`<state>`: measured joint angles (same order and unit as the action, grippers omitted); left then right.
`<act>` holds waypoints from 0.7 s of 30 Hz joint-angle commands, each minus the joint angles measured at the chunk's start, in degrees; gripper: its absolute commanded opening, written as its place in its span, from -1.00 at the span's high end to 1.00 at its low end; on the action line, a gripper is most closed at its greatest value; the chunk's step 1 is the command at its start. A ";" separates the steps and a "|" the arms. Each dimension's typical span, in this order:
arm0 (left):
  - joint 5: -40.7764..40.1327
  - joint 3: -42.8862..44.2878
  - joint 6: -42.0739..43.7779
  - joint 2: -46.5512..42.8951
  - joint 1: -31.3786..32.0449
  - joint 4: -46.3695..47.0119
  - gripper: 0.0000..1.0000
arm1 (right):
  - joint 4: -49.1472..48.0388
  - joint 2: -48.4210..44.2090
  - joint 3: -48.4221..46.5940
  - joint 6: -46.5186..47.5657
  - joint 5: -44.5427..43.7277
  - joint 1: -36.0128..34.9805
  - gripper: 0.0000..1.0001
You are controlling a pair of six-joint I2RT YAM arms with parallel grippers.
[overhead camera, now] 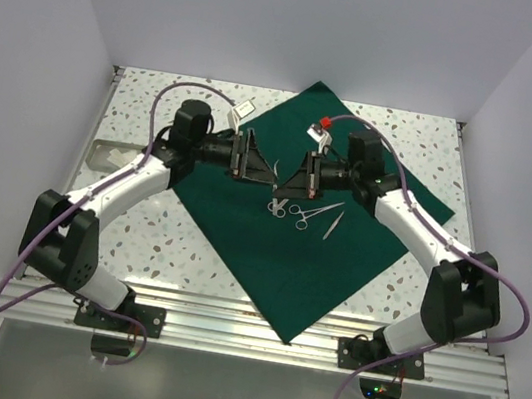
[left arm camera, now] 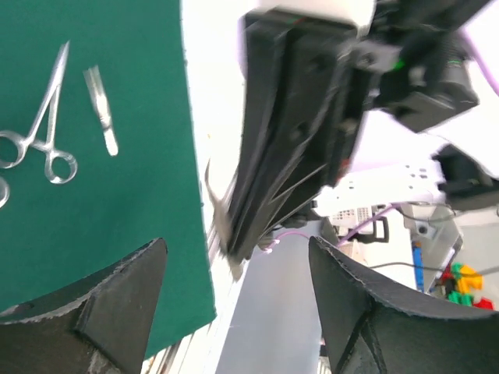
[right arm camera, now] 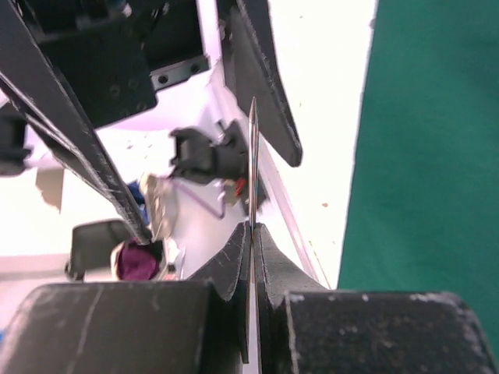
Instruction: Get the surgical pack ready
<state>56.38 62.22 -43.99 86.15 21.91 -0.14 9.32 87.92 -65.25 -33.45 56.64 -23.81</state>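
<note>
Dark green square drape (overhead camera: 266,260). Lies flat, turned as a diamond, across the middle of a speckled table (overhead camera: 171,255), with one corner reaching the near edge between the two arm bases.

Carries, loose and close together at its centre, ring-handled silver scissors (overhead camera: 275,204), ring-handled forceps (overhead camera: 311,212) just beside them, and slim tweezers (overhead camera: 333,222) furthest right.

Above these, lifted off the cloth: a thin curved silver instrument (overhead camera: 273,168), seen edge-on in the right wrist view. Pinched between the pressed-together fingers of the right gripper (overhead camera: 290,175).

Facing it from the left, very near: the left gripper (overhead camera: 255,160), fingers spread wide, nothing between them.

On the right arm, above the cloth: its own wrist camera, small and white with a red tag (overhead camera: 321,127).

On the left arm: its own wrist camera, a small white square (overhead camera: 243,108).

At the table's left edge: a pale flat packet (overhead camera: 114,155), too faint to identify.
</note>
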 commanded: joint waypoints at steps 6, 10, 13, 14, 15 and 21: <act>4.00 -3.24 -6.99 -2.74 -0.29 11.74 -0.33 | -8.27 0.50 -1.01 -4.69 6.37 -2.02 1.00; 3.39 -3.15 -6.90 -2.04 -0.55 11.48 0.06 | -7.48 1.55 -3.20 -4.52 6.73 -2.82 1.00; 3.30 -2.80 -6.99 -0.72 -1.08 11.83 0.48 | -6.86 2.69 -4.88 -4.69 6.73 -2.99 1.00; 3.12 -2.63 -6.82 -0.37 -1.52 11.66 0.71 | -6.43 3.04 -5.49 -4.43 6.73 -3.17 1.00; 3.03 -2.45 -6.64 -0.02 -2.91 11.22 0.85 | -4.25 3.83 -6.72 -3.99 6.47 -3.08 1.00; -6.66 0.17 3.52 -0.45 -20.01 -8.99 1.00 | 28.06 7.00 -16.38 7.61 -25.12 -2.38 -0.06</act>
<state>57.47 59.42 -47.83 86.04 12.10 4.27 18.83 94.35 -76.29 -31.83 50.11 -26.83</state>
